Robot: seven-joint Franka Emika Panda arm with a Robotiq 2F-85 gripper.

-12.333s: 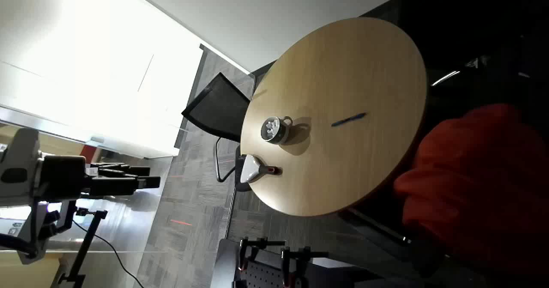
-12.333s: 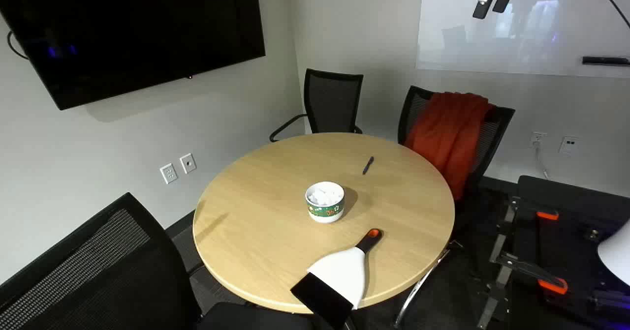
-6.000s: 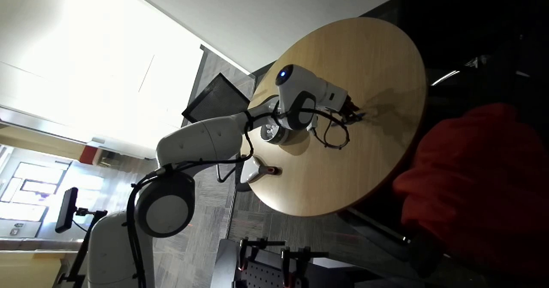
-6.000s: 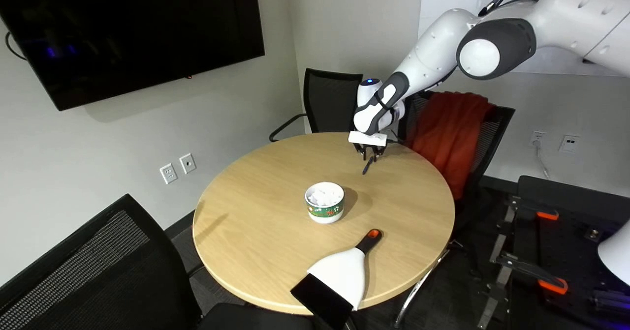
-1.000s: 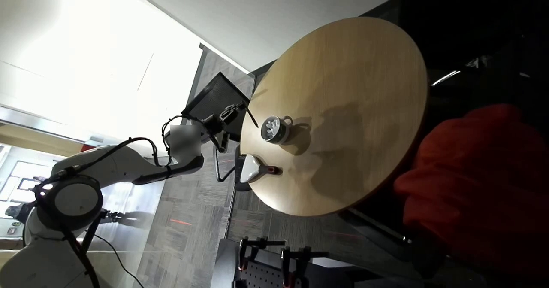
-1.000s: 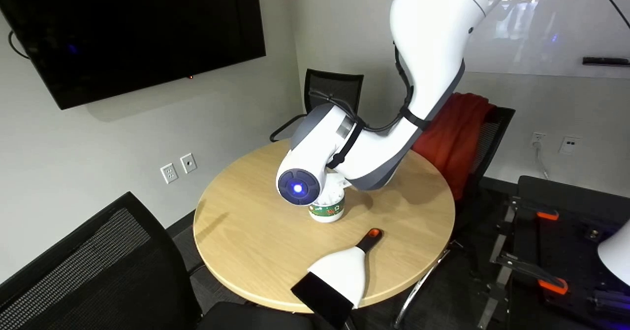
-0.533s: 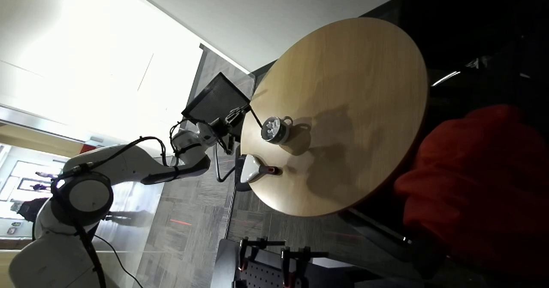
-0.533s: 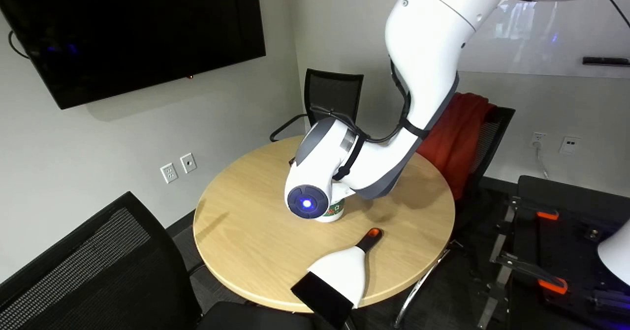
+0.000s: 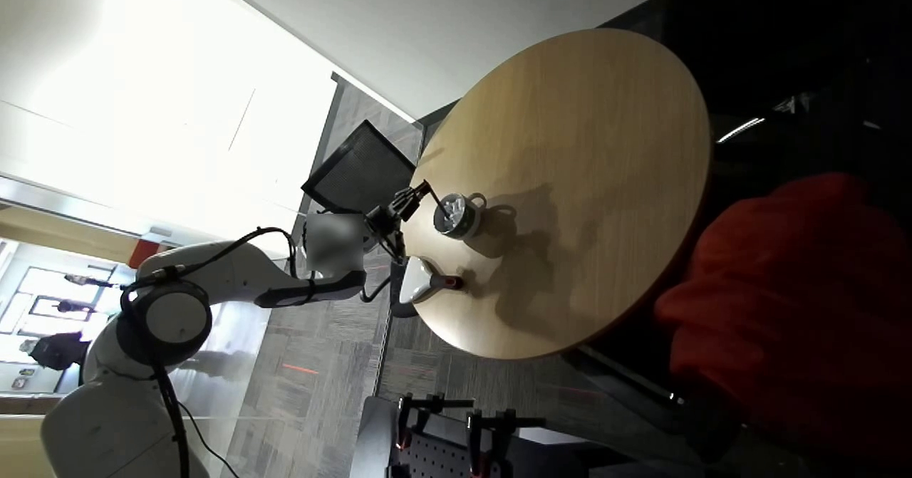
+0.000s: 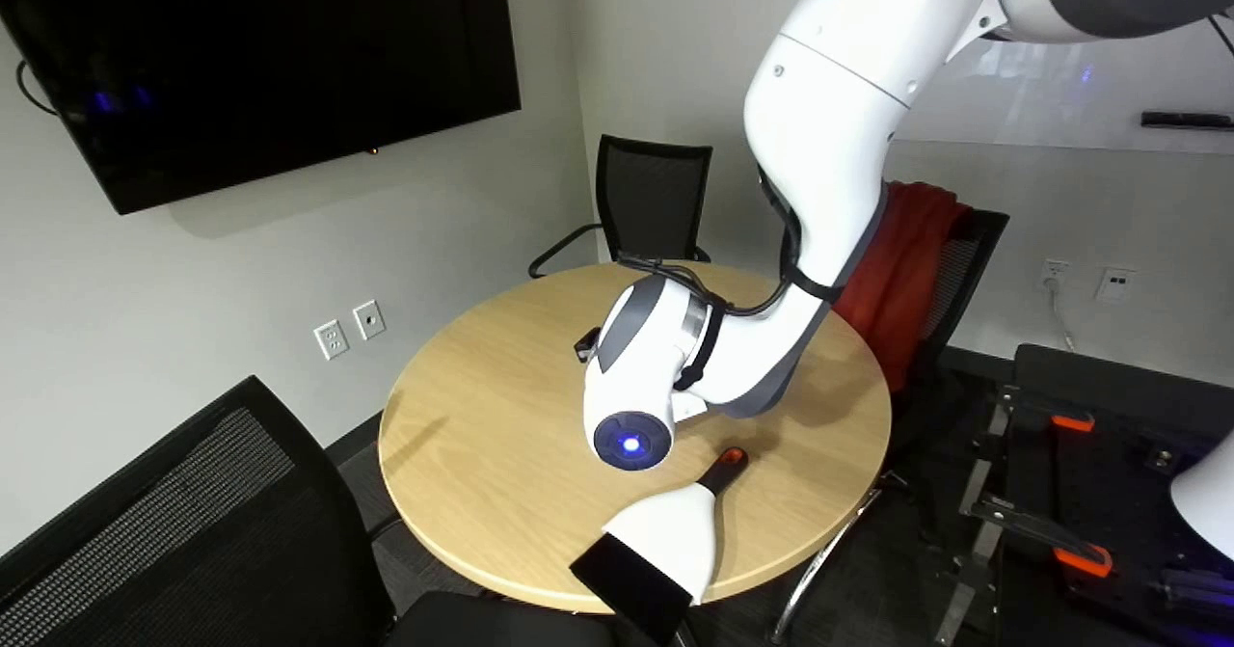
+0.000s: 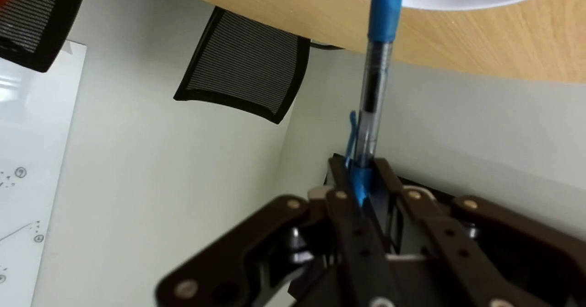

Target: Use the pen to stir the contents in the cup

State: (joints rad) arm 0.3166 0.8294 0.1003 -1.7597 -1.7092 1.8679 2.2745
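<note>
My gripper (image 11: pixel 360 172) is shut on the pen (image 11: pixel 373 92), which has blue ends and a clear barrel. In the wrist view the pen runs up out of the frame, across the white cup (image 11: pixel 458 1). An exterior view shows the gripper (image 9: pixel 425 188) just beside the cup (image 9: pixel 467 227), above the table's edge. From there the pen (image 9: pixel 437 201) slants down over the cup's mouth, its lower end against the white contents (image 9: pixel 454 208). Whether the tip touches them I cannot tell. The arm (image 10: pixel 636 367) hides cup and pen in an exterior view.
The round wooden table (image 9: pixel 591 107) carries a white scraper-like tool with a dark handle (image 10: pixel 675 531), close to the cup. Black chairs (image 10: pixel 656 194) stand around it, one with a red cloth (image 10: pixel 897 290). Clamps (image 10: pixel 1080 560) are on a dark bench nearby.
The pen, on the table in the oldest frames, is now held. Over the last second the gripper has moved towards the cup, bringing the pen's lower end from beside the rim to over the mouth.
</note>
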